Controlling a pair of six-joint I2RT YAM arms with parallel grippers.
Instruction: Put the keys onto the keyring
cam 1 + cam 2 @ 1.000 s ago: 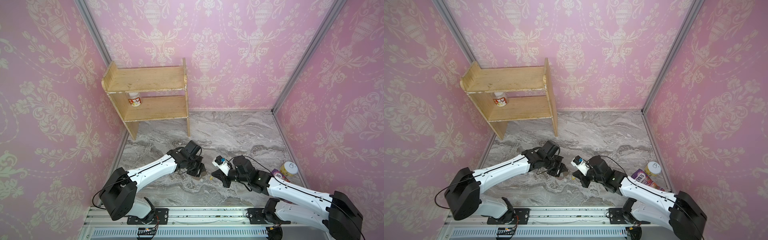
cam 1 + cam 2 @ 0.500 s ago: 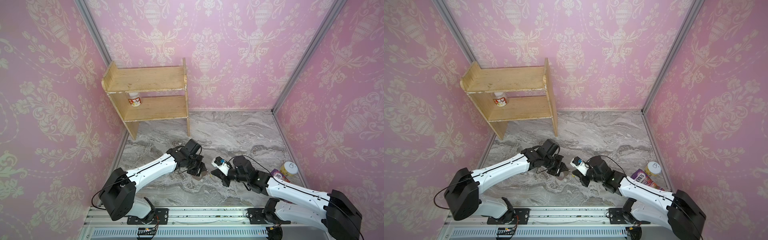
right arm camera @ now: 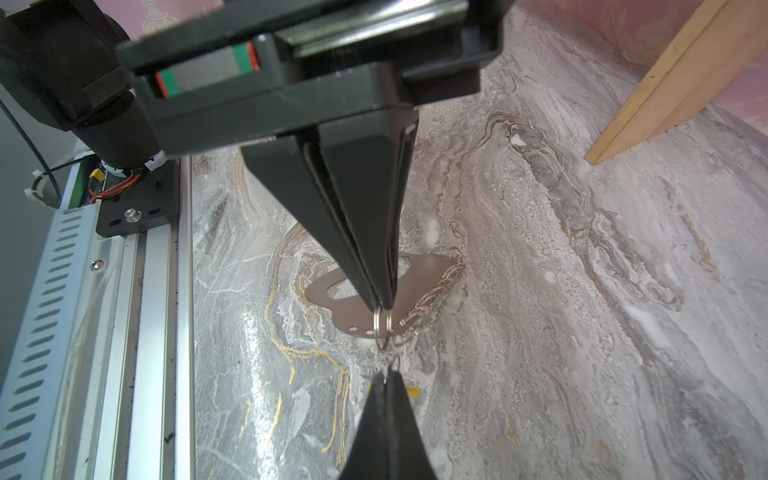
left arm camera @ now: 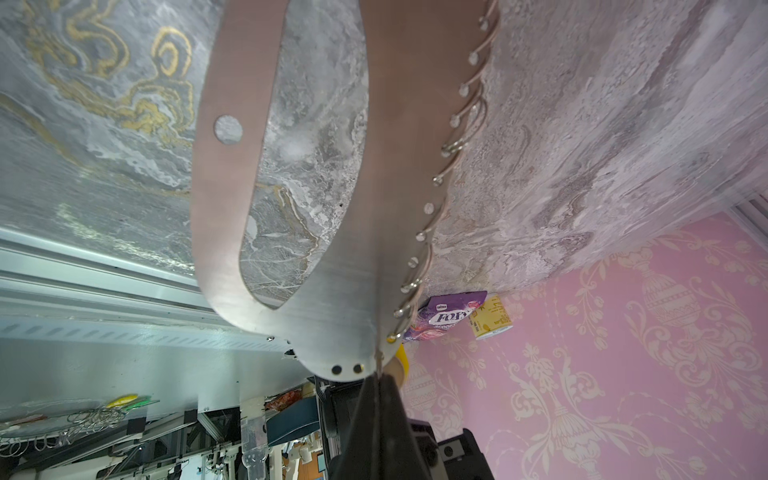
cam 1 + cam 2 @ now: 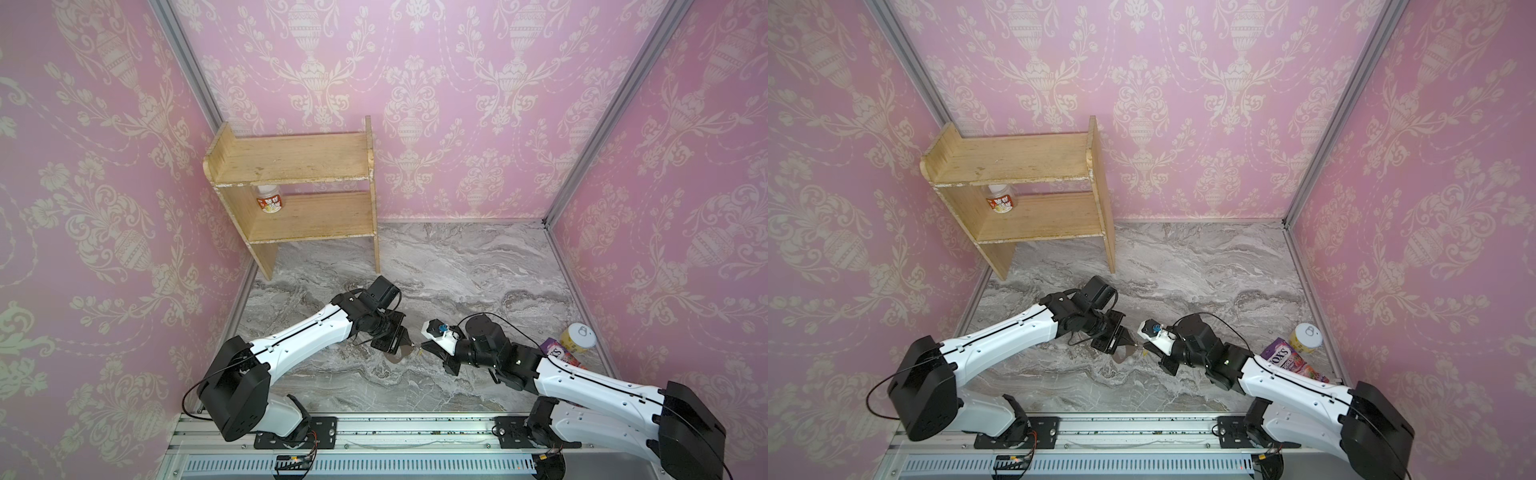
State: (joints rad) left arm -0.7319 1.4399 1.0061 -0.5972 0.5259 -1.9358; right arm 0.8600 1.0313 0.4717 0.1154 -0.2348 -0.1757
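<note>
The grey marble desk (image 5: 457,270) fills the floor. Near its front middle, the left tool (image 3: 382,305) is squeezed tight on an end ring (image 3: 382,328) of the flat keyring (image 3: 351,316). The right tool (image 3: 388,376) is pinched tight on the yellow-tagged keys (image 3: 411,392), just beside that ring.

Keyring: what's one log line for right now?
left gripper shut on keyring | right gripper shut on keys | keys near ring

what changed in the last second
The right pincer edged slightly toward the left pincer and the keyring. Nothing was taken or let go: the left stays shut on a ring of the keyring, the right on the keys. The shelf, can and sweets bag are unmoved.
</note>
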